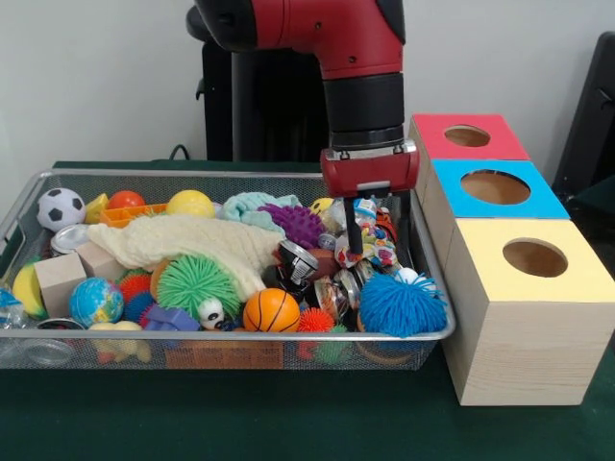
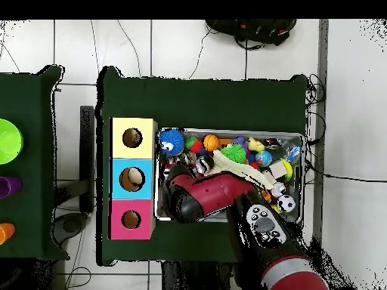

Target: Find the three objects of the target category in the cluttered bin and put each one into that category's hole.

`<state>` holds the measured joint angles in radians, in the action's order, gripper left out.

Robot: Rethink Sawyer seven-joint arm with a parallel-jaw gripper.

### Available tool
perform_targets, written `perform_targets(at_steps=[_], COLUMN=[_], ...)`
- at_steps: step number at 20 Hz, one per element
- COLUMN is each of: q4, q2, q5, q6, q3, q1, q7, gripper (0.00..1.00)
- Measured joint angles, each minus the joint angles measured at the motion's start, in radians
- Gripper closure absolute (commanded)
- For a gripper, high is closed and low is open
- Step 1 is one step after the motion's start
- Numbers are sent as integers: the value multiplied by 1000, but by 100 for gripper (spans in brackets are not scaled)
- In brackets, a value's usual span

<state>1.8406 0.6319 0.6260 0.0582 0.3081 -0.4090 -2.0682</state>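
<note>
Your gripper (image 1: pixel 354 230) is down inside the wire mesh bin (image 1: pixel 240 175), at the end that sits next to the wooden hole box (image 1: pixel 524 327), and its dark fingers are open at the pile of small toys and cans there. You can tell from the front view that the jaws are wide apart, though the arm covers them from above; you cannot tell from either view whether they are holding anything. The bin looks full: soccer ball (image 1: pixel 61 207) in a far corner, cream cloth (image 1: pixel 192 242) across the middle, green spiky ball (image 1: pixel 196 284), mini basketball (image 1: pixel 271 310) and blue fuzzy ball (image 1: pixel 401 304) along the near edge. The target category isn't stated, so you can't pin which items count. In the overhead view the blue hole (image 2: pixel 131 179) seems to hold something pale, maybe one item delivered, though that's uncertain; the yellow hole (image 2: pixel 132 138) and red hole (image 2: pixel 131 220) look dark and empty. My read: early to mid search, most placements left.
</note>
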Motion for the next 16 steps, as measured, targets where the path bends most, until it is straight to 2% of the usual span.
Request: perform_targets(at_steps=[5,16], q4=[0,-1], q2=[-35,-95], q5=[3,21], q6=[-47,-65], q3=[-44,-101], q1=[36,50], q7=[0,0], gripper=[0,0])
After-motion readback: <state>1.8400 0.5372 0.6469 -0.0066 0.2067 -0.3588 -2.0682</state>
